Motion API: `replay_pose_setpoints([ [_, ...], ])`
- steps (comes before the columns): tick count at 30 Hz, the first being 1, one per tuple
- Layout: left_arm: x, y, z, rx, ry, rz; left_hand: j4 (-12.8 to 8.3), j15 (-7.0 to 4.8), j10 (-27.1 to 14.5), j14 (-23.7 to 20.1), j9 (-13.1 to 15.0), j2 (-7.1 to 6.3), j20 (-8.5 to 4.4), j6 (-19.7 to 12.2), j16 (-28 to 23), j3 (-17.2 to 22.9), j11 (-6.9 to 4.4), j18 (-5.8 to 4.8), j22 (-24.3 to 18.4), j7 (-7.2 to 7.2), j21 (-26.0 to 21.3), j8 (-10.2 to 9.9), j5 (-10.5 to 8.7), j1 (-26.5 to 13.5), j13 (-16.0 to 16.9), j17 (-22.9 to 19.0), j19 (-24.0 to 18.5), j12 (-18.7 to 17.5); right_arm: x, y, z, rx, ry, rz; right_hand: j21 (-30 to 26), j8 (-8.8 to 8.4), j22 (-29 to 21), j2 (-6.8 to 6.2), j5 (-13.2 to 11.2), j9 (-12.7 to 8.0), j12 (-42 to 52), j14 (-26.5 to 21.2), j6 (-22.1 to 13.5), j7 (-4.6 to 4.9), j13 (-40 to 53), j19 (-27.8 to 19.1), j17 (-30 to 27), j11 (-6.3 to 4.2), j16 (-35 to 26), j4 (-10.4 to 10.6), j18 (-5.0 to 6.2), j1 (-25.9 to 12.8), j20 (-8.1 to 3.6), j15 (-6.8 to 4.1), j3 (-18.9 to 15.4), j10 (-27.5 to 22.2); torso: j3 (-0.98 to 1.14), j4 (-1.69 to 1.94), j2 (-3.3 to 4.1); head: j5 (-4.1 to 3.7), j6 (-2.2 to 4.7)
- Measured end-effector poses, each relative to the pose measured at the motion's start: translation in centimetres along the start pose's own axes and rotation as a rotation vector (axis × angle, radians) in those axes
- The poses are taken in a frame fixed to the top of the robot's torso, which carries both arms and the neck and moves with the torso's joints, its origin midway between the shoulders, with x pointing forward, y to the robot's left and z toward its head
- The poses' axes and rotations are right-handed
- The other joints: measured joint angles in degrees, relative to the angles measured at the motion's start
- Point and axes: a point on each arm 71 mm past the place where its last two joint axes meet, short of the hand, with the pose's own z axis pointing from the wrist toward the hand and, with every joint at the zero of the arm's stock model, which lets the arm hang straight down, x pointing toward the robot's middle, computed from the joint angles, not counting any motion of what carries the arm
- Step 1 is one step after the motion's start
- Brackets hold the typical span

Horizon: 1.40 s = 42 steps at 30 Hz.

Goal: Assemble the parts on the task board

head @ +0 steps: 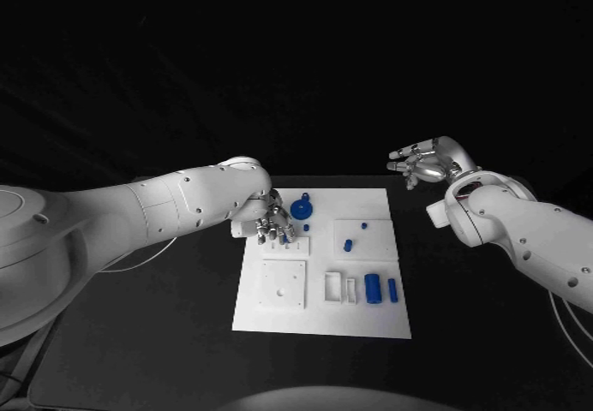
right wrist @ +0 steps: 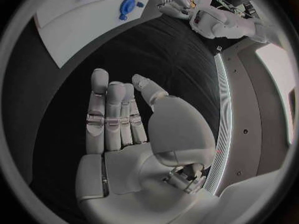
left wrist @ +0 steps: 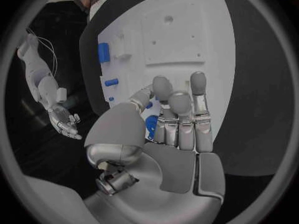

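Evidently left hand reaching at task board's upper-left corner.
Fingers lay together, extended over small blue parts; whether it pinched one, cannot tell. Right hand hung spread, upper right. Advice: seat part squarely before pressing.

The scene is dimly lit, with the black table and background lost in near darkness. The white task board is rendered bright but not overexposed. Soft highlights are seen on the left hand and right hand. Strong fisheye bending is seen in the 2 wrist views, with blur toward the rims.
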Motion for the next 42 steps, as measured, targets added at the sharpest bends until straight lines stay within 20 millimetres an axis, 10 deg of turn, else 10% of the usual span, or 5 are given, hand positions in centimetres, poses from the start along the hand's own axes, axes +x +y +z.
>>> replay_pose_setpoints([
  [42, 0.83, 0.71, 0.38, -0.011, -0.014, 0.019, 0.1, 0.0, 0.0, 0.2, 0.2, 0.27, 0.0, 0.0, 0.0, 0.1, 0.0, 0.0, 0.0, 0.0, 0.2, 0.0, -0.13, -0.2, 0.1, 0.0, 0.0, 0.0, 0.08, 0.0, 0.02, 0.006, 0.001, -0.001, -0.2, 0.0, 0.0, 0.0, 0.0, 0.0, 0.2, 0.0, 0.0, 0.0, -0.1, 0.0, 0.0, 0.0, 0.0, -0.2, 0.0, 0.0, 0.0, 0.0, 0.2, 0.0, 0.01, 0.01, -0.02, 0.03, -0.32],
])
